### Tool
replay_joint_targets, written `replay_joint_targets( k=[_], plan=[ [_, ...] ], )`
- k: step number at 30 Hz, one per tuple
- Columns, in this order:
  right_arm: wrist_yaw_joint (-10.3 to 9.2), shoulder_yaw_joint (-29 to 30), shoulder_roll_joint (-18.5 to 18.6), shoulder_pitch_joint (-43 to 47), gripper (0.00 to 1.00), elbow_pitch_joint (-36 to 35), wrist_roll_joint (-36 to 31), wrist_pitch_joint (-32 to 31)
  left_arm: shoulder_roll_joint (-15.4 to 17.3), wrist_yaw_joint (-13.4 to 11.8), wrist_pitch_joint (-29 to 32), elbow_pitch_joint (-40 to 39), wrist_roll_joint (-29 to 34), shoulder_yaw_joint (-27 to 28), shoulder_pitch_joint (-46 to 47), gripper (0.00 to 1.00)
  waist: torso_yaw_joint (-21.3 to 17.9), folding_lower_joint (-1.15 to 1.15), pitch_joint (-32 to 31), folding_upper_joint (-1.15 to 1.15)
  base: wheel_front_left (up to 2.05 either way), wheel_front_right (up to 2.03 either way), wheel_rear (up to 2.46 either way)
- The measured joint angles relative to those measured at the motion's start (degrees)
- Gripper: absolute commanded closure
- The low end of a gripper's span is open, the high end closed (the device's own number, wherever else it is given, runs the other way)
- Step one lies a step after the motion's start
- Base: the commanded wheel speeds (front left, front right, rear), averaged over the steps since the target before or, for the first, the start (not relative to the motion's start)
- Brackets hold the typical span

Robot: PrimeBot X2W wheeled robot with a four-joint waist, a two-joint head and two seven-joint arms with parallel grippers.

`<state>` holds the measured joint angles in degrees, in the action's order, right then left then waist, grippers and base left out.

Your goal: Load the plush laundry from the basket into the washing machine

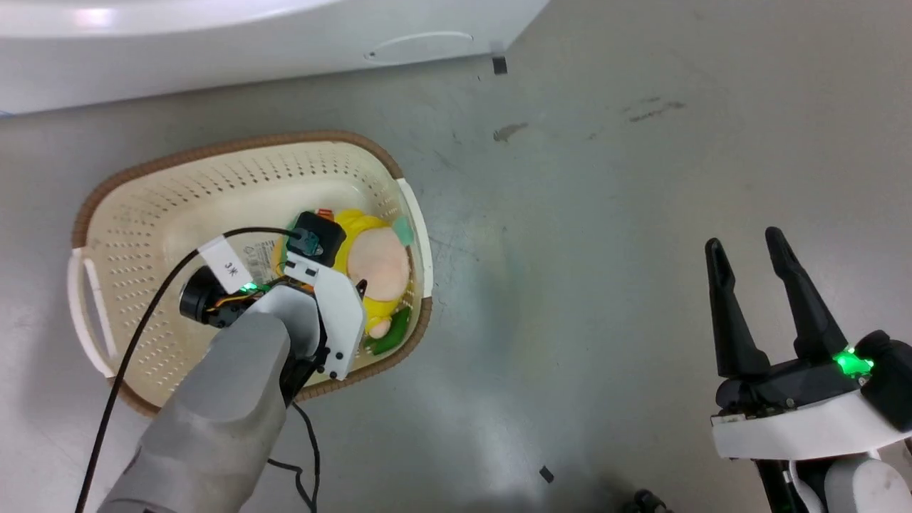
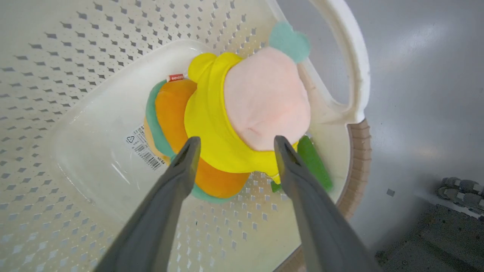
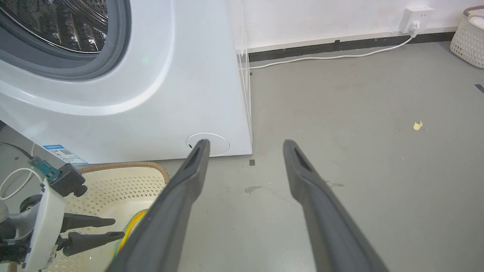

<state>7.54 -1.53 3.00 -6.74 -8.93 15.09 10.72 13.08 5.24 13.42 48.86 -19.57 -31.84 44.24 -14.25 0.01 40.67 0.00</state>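
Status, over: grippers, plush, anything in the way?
Left gripper open, straddling plush laundry in basket. Right gripper open, empty, above floor. Nothing covers the plush laundry.

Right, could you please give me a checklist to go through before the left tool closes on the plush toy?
1. Left tool open and aimed at the plush toy: ok.
2. Contact with the toy: cannot tell.
3. Toy lying in the basket, against its wall: ok.
4. Washing machine with its drum uncovered: ok.
5. Right tool open, empty, over the floor, apart from the basket: ok.
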Motion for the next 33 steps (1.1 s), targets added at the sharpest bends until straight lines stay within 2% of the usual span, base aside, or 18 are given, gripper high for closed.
replay_joint_targets(
  k=[5, 20, 21, 22, 33],
  plan=[
    [0.00, -0.10, 0.00, -0.01, 0.00, -0.52, 0.85, 0.56, 0.91, 0.29, 2.19, 3.02, -1.33, -3.70, 2.91, 0.00, -0.90, 0.00, 2.45, 0.00, 0.00, 0.00, 0.00],
    [0.00, -0.53, 0.00, -0.03, 0.00, -1.42, 3.26, 2.26, 2.01, 1.36, 0.56, 12.00, -5.01, -10.61, 12.26, 0.00, -3.09, -0.01, 9.41, 0.00, 0.00, 0.00, 0.00],
    [0.00, -0.55, 0.00, -0.25, 0.00, -1.57, 3.66, 2.52, 2.02, 1.49, 0.55, 13.50, -5.49, -11.46, 13.56, 0.08, -3.41, -0.01, 10.33, 0.00, 0.00, 0.00, 0.00],
    [0.00, -0.54, 0.00, -0.41, 0.00, -1.66, 3.75, 2.54, 2.01, 1.49, 0.63, 14.16, -6.01, -11.85, 14.04, 1.00, -3.58, -0.01, 10.77, 0.00, 0.00, 0.00, 0.00],
    [0.00, -0.87, -0.01, -4.06, 0.00, -1.55, 5.13, 3.78, 3.27, 2.56, -0.58, 20.90, -10.76, -16.14, 18.68, 1.00, -5.93, 0.00, 13.42, 0.00, 0.00, 0.00, 0.00]
  ],
)
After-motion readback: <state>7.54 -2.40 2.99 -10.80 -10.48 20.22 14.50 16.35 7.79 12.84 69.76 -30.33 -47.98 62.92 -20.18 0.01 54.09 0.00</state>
